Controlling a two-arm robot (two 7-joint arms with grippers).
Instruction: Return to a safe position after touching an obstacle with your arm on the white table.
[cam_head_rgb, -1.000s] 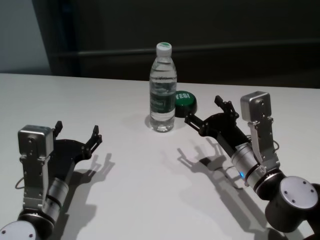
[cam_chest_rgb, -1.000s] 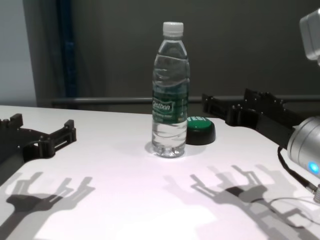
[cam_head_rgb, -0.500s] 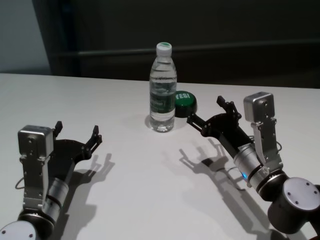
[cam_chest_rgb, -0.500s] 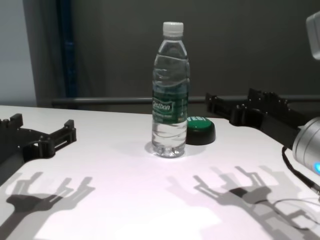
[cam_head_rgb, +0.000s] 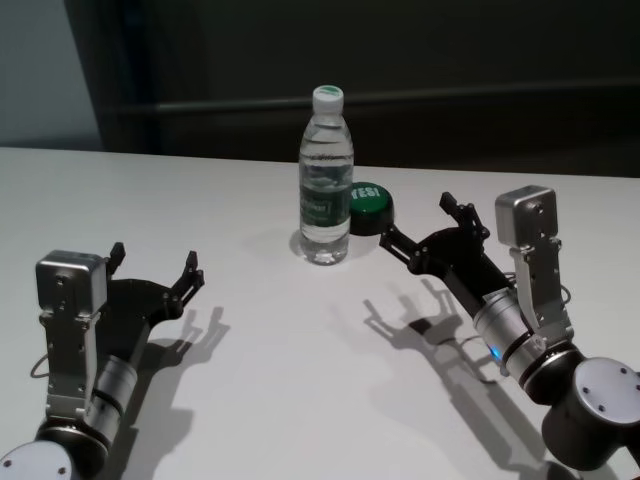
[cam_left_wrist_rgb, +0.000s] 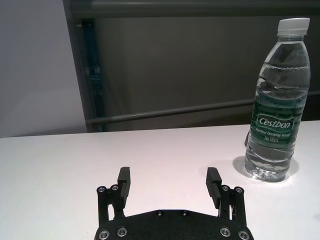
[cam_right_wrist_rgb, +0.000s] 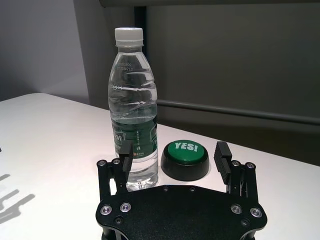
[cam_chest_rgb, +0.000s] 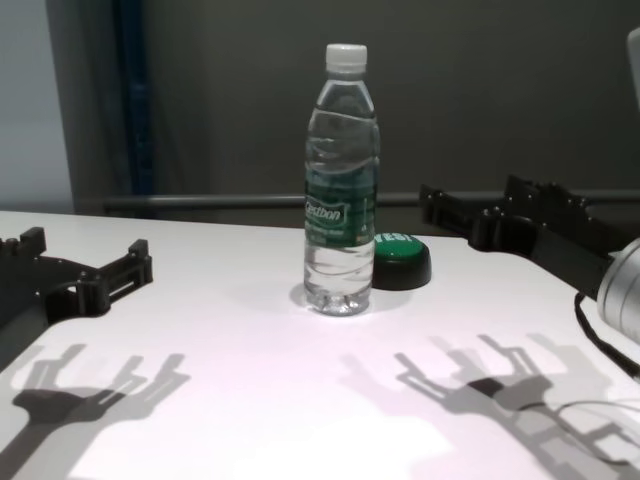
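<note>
Since a second ago the right arm has slid back toward the robot's right and a bit nearer the body — its gripper (cam_head_rgb: 422, 229) sat closer to the bottle before, now there's a clear gap. Nothing else shifted; the bottle is in the same spot and the left arm hasn't budged.

So the water bottle (cam_head_rgb: 326, 178) stands upright on the white bench (cam_head_rgb: 250, 390), roughly in the middle and toward the far side, white cap on, green Cestbon label facing the cameras. Just beside it on the robot's right sits a low black button (cam_head_rgb: 369, 205) with a green "YES!" top. From the head view the two look nearly touching, though I can't say whether they actually do.

Right gripper hovers above the bench, pointed at the bottle and button but apart from both, jaws spread wide with nothing between them — the right wrist view shows both fingers (cam_right_wrist_rgb: 222, 156) well apart.

Left gripper (cam_head_rgb: 154, 269) is parked low on the robot's left, well away from the bottle, jaws also spread and empty. Both arms throw hard shadows on the white surface.
</note>
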